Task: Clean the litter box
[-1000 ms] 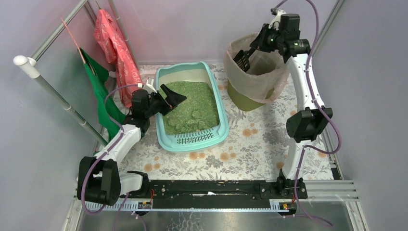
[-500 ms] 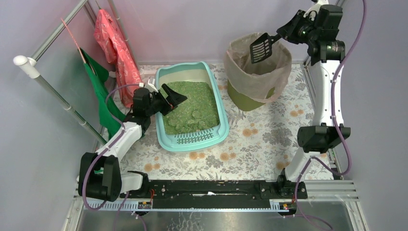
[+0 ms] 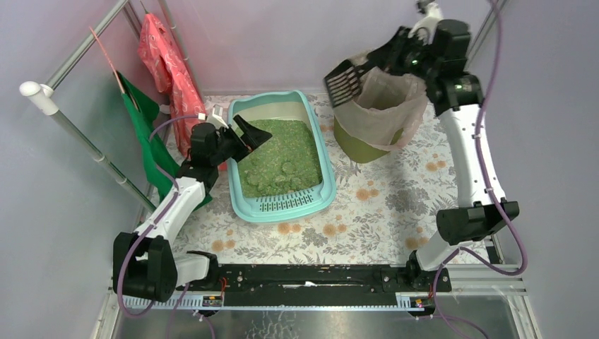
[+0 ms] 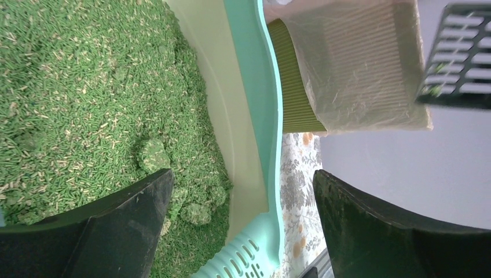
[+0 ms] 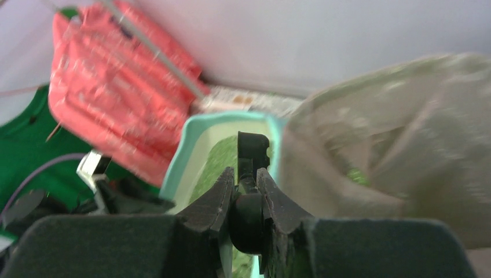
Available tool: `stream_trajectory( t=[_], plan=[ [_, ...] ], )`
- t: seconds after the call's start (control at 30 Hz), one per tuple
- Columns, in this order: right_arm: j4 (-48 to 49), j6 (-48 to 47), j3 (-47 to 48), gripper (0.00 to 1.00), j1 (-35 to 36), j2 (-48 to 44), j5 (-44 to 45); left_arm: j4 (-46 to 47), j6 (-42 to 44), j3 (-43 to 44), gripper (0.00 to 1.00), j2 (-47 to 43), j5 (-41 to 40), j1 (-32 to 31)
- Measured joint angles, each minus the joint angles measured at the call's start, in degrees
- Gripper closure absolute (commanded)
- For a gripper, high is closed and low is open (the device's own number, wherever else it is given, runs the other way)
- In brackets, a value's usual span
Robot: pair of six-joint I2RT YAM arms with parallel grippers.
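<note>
Turquoise litter box [image 3: 321,169], green granules inside

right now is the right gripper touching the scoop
Touching. The right wrist view shows the right gripper with its fingers shut on the black handle of the scoop.

Floral table [image 3: 367,212] carries litter box [image 3: 286,203] and olive bin [image 3: 357,145].

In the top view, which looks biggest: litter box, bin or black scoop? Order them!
Largest: the litter box.
Next: the bin with its bag.
Smallest: the scoop, though it is held up nearer the camera.
</note>
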Motion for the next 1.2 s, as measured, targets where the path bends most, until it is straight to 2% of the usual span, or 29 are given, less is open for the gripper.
stream_trajectory(
  t=[0.2, 0.43, 0.6, 0.73, 0.87, 1.0, 1.2],
  plan=[
    [0.9, -0.1, -8.0, 1.00, 11.3, -0.2, 0.5, -2.3, 0.5, 0.3, 0.01, -2.1, -2.9, 0.0],
    [2.7, -0.1, -13.3, 1.00, 17.4, 0.3, 0.8, -4.4, 1.5, 0.6, 0.02, -3.9, -4.2, 0.2],
    [5.0, -0.2, -13.3, 1.00, 22.0, 4.2, 1.9, -4.7, 1.6, 0.5, 0.02, -4.6, -4.6, 0.6],
    [6.5, -0.3, -13.1, 1.00, 26.8, 11.0, 2.2, -5.0, 1.7, 0.5, 0.02, -4.8, -4.9, 1.0],
    [5.7, -0.6, -11.7, 1.00, 28.8, 18.9, 2.3, -5.7, 2.4, 0.5, 0.01, -4.8, -5.0, 1.6],
    [3.2, -2.0, -5.7, 1.00, 28.2, 25.9, 4.2, -6.7, 3.1, 0.5, 0.01, -4.8, -5.2, 2.6],
    [2.4, -3.8, 3.2, 1.00, 27.0, 30.9, 6.3, -6.8, 3.6, 0.5, 0.01, -4.8, -5.2, 4.0]
  ],
)
